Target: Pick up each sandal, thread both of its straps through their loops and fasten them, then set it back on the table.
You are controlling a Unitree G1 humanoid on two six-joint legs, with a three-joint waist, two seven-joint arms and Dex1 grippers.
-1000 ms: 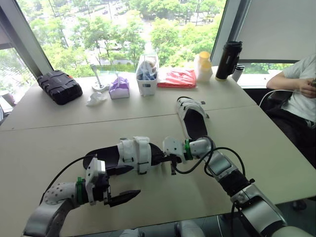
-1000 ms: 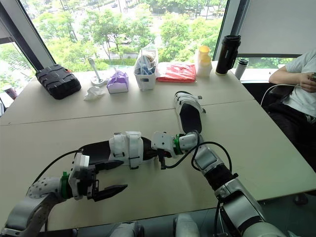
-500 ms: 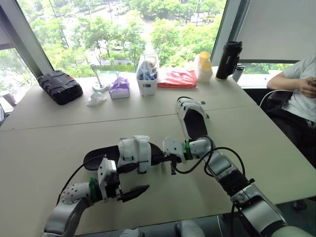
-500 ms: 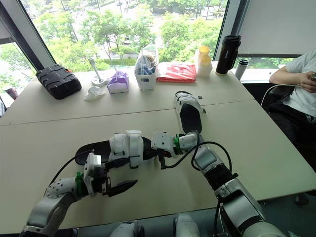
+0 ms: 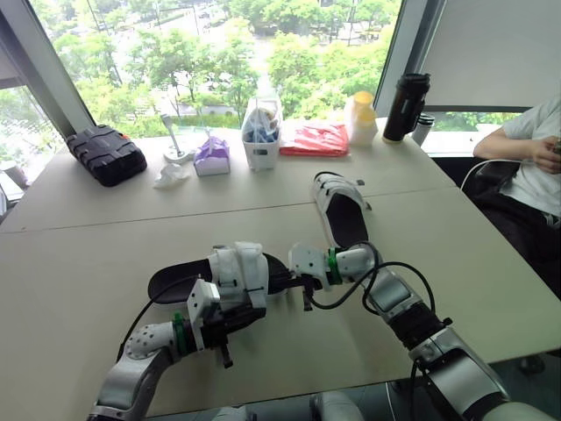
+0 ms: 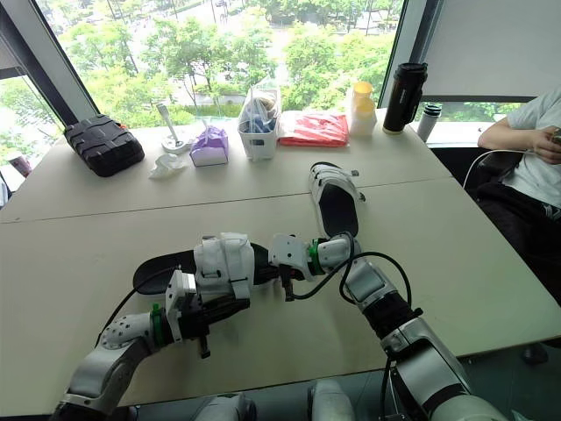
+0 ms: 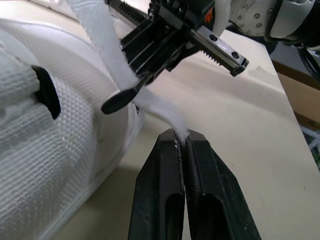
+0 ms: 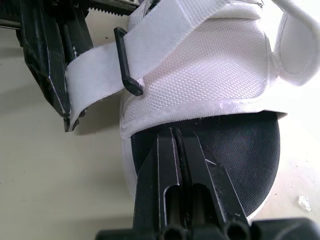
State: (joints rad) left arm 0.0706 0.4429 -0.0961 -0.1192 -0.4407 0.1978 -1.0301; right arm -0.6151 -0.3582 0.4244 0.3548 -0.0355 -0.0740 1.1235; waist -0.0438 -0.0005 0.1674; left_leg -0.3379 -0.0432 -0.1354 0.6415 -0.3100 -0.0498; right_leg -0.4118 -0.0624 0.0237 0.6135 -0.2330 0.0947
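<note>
While the near sandal [image 5: 237,272] lies mid-table [image 5: 105,254], you have: left gripper [image 7: 182,137], clamped on its white strap [image 7: 150,102] end; right gripper [image 8: 177,131], fingers together at its toe-side upper edge; second sandal [image 5: 340,210], beyond, apart.

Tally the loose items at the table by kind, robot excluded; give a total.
Sandals: 2 (near sandal, far sandal)
Black case: 1
Tumblers: 2 (black tumbler, smaller grey tumbler)
Yellow-lidded container: 1
Red packet: 1
White bin: 1
Tissue items: 2 (purple pack, crumpled tissue)
Stand with a tool: 1
Total: 11
</note>
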